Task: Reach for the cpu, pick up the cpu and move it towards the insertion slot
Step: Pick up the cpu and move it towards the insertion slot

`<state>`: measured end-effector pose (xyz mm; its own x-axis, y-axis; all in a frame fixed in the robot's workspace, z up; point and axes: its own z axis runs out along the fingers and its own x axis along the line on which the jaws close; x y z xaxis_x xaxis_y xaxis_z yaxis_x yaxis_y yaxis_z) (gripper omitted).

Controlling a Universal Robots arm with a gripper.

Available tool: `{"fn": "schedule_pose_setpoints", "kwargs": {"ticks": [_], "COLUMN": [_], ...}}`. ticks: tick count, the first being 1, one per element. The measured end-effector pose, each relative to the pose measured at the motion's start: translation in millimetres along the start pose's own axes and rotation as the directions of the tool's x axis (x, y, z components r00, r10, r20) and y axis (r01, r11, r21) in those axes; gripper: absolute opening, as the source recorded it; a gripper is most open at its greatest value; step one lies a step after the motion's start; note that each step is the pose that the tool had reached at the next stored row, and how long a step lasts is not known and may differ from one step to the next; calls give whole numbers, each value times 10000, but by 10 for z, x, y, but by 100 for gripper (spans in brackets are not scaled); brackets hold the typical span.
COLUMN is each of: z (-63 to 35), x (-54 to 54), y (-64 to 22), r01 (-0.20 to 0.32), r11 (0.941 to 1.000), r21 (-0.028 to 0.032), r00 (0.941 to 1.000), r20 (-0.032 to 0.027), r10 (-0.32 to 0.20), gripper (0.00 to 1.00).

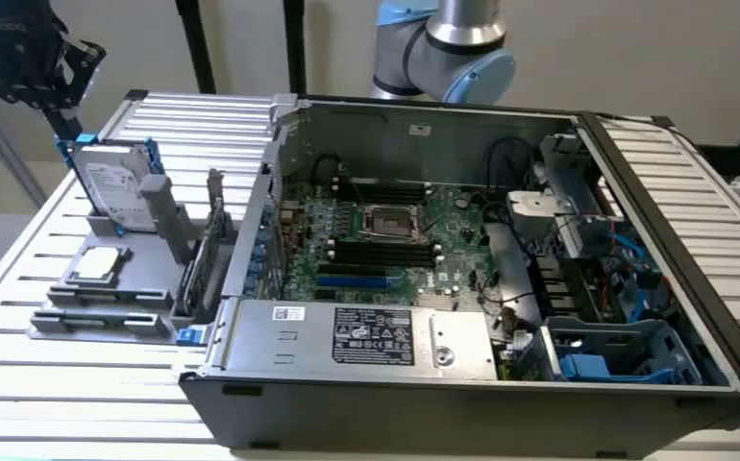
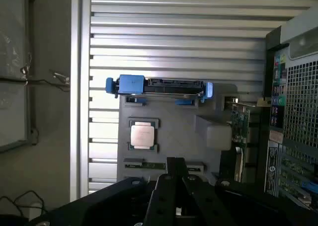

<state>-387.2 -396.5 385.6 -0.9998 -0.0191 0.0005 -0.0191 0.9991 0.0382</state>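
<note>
While the gripper (image 2: 175,162) hangs with its fingers pressed together and empty, the cpu (image 2: 142,135) lies flat in a pocket of the grey holder (image 2: 174,121). It sits at the holder's edge away from the computer case (image 1: 344,403), well apart from the gripper. It lies beyond the fingertips, toward the hard drive (image 2: 159,85); being square, it has no long axis. The exterior view adds the motherboard socket (image 1: 389,223) inside the case.

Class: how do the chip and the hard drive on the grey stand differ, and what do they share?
The chip is small and square; the hard drive larger, rectangular. The chip lies flat; the hard drive stands on edge. The hard drive has a blue frame; the chip none. Both are silvery.
</note>
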Motion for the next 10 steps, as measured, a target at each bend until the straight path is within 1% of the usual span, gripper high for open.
{"fn": "schedule_pose_setpoints", "kwargs": {"ticks": [10], "z": [0], "x": [0], "y": [0], "r01": [0], "r11": [10000], "r21": [-1], "r00": [10000], "r20": [0], "r10": [0], "gripper": [11]}}
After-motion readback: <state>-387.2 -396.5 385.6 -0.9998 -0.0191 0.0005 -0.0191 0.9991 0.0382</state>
